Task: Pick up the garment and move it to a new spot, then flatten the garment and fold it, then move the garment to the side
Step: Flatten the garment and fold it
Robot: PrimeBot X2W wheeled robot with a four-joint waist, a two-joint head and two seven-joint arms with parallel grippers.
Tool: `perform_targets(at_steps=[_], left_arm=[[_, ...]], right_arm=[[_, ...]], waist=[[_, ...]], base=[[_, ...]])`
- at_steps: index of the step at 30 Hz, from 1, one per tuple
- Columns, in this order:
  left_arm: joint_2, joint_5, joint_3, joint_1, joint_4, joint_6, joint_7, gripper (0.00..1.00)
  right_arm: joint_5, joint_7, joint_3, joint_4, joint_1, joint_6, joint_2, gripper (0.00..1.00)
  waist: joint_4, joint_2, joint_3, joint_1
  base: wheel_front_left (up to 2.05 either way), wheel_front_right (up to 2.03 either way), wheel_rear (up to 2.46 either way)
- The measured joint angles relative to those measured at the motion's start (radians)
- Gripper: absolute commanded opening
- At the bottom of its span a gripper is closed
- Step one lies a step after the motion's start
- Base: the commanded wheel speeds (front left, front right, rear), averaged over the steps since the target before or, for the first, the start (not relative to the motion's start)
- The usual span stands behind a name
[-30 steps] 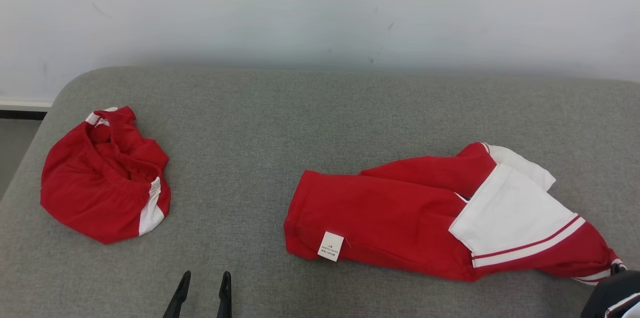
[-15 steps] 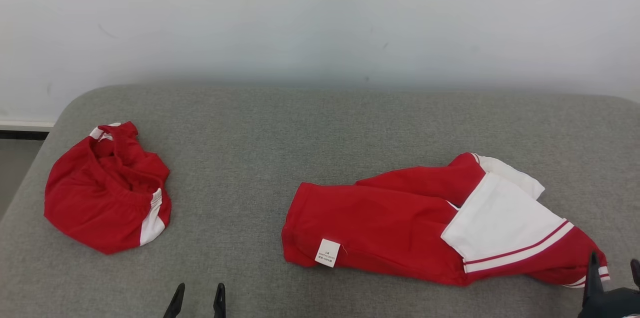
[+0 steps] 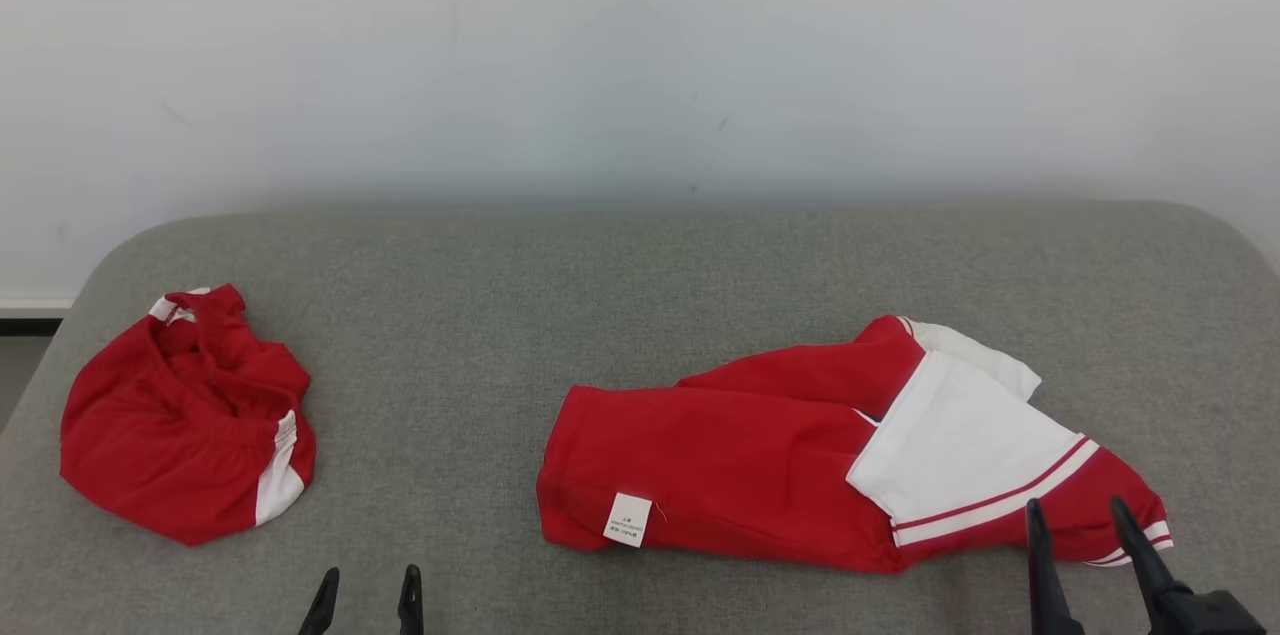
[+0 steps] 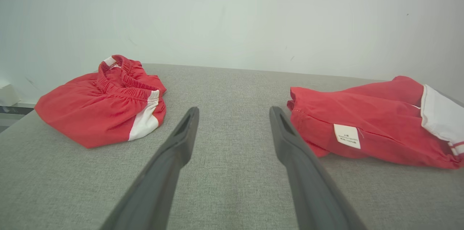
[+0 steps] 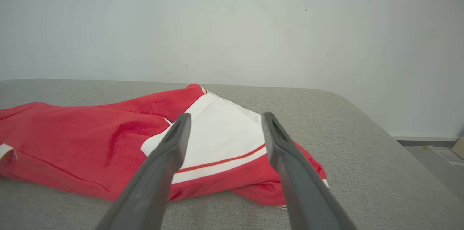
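Observation:
A folded red garment [image 3: 740, 455] with a white panel and a white label lies on the grey cushion's right half, also in the left wrist view [image 4: 369, 114] and the right wrist view [image 5: 90, 132]. My right gripper [image 3: 1075, 507] stands open at its right end, fingers apart with nothing between them [image 5: 225, 116]. Near the front edge, left of the garment, my left gripper [image 3: 370, 575] is open and empty [image 4: 234, 110]. A second, crumpled red garment [image 3: 170, 435] with a white stripe sits at the far left [image 4: 98, 110].
The grey cushioned surface [image 3: 640, 295] backs onto a white wall [image 3: 640, 45]. Its rounded right edge drops to the floor [image 5: 435, 154]. Bare cushion lies between the two garments and behind them.
My right gripper has opened and let go of the folded garment's right end, and its fingers now stand up in view. The head camera has shifted, so the whole picture has slid.

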Motion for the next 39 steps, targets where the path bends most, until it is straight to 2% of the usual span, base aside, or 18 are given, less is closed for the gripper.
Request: perform_targets(at_steps=[15,39], left_arm=[[0.0,0.009,0.035,0.014,0.038,0.001,0.0,1.0],[0.0,0.0,0.021,0.033,0.032,0.006,0.0,1.0]], right_arm=[[0.042,-0.007,0.086,0.061,0.053,0.0,0.0,1.0],[0.065,-0.014,0.096,0.082,0.042,0.0,0.0,1.0]], waist=[[-0.002,0.0,-0.05,0.0],[-0.003,0.0,-0.035,0.0]], base=[[0.0,0.0,0.0],[0.0,0.0,0.0]])
